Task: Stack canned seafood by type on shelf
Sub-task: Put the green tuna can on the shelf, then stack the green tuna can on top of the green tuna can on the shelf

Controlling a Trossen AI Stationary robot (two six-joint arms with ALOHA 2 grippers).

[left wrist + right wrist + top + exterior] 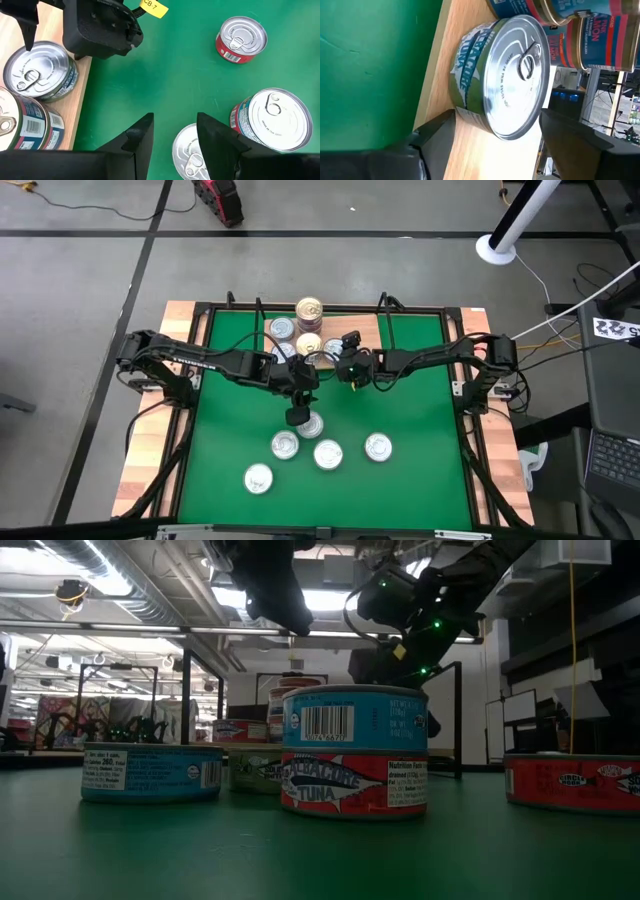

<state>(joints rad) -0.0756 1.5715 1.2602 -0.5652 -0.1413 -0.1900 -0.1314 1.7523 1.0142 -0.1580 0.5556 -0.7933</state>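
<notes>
1. Right end effector (490,145), fingers wide, straddles a green tin (502,75) on the shelf (440,65); placing step
2. Left end effector (175,135), parted, empty, hovers above table tins (272,117); next: descend, grip one

A green mat (420,410) is seen on the tabletop, a light-brown wooden shelf (470,150) under a green-labelled silver-lidded tuna tin (505,75), a teal-over-red stacked pair (354,750), and a red tin (241,39) beside black grippers.
</notes>
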